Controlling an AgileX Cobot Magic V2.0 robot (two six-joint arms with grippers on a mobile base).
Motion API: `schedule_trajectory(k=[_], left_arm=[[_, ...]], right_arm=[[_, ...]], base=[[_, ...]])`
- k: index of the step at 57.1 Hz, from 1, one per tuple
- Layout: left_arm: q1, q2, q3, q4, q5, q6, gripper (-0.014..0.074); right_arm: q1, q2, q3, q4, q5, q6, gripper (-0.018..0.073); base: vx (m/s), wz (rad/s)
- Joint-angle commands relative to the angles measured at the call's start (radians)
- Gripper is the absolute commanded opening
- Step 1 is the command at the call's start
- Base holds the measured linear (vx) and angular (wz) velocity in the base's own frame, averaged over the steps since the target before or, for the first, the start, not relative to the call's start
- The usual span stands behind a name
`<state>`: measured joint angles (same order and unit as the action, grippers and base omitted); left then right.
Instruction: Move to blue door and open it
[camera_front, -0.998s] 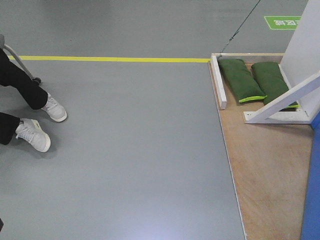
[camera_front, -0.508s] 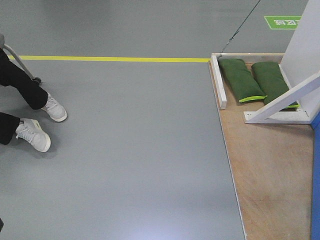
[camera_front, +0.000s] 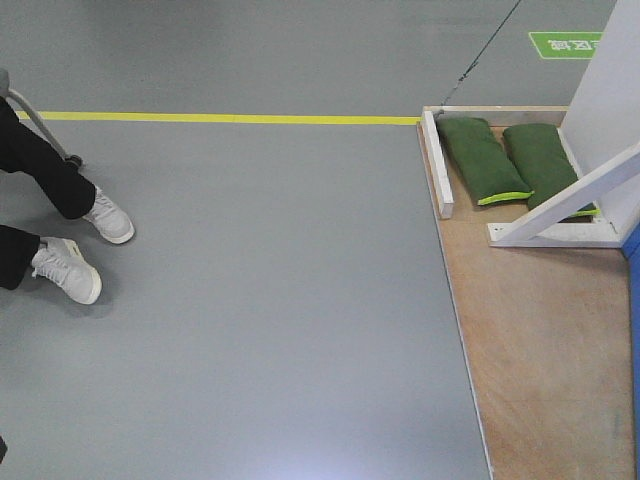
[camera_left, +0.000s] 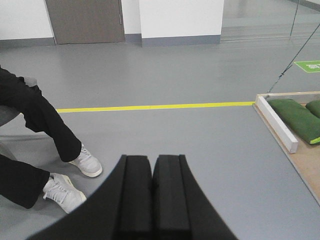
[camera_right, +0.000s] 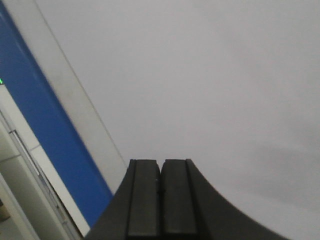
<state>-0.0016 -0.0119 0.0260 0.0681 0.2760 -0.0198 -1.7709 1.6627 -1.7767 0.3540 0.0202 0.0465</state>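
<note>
- Front view: grey smooth floor crossed by a yellow tape line.
- At right, a brown plywood platform carries two dark-green sandbags and white wooden frame braces.
- The glossy bright-blue door shows only as a sliver at the right edge, just beside the braces.
- At left are a seated person's black-trousered legs and white sneakers.
- Left wrist view: the black left gripper has its pads pressed together, holding nothing, above the floor.
- The person sits to its left.
- Right wrist view: the black right gripper is likewise closed and empty.
- It faces a pale flat surface, with the blue door running as a slanted band at left.
</note>
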Motion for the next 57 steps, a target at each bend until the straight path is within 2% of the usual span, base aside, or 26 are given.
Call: schedule_trajectory(k=[1, 23, 39, 57], left_arm=[[-0.006, -0.013, -0.026, -0.003, -0.085, -0.007, 0.0073], [-0.006, -0.013, -0.026, -0.003, -0.085, -0.007, 0.0073], [-0.006, -0.013, -0.026, -0.003, -0.085, -0.007, 0.0073], [-0.006, -0.013, -0.026, -0.003, -0.085, -0.007, 0.0073]], right_arm=[[0.054, -0.014, -0.028, -0.044, -0.098, -0.007, 0.0012], [0.233, -0.004, -0.028, -0.044, -0.096, -0.007, 0.0012], [0.312, -0.079, -0.028, -0.043, -0.033, -0.007, 0.0012], [0.328, -0.179, -0.028, -0.040, 0.031, -0.007, 0.0012]], base=[[0.00, 0.00], [0.00, 0.00], [0.00, 0.00], [0.00, 0.00]])
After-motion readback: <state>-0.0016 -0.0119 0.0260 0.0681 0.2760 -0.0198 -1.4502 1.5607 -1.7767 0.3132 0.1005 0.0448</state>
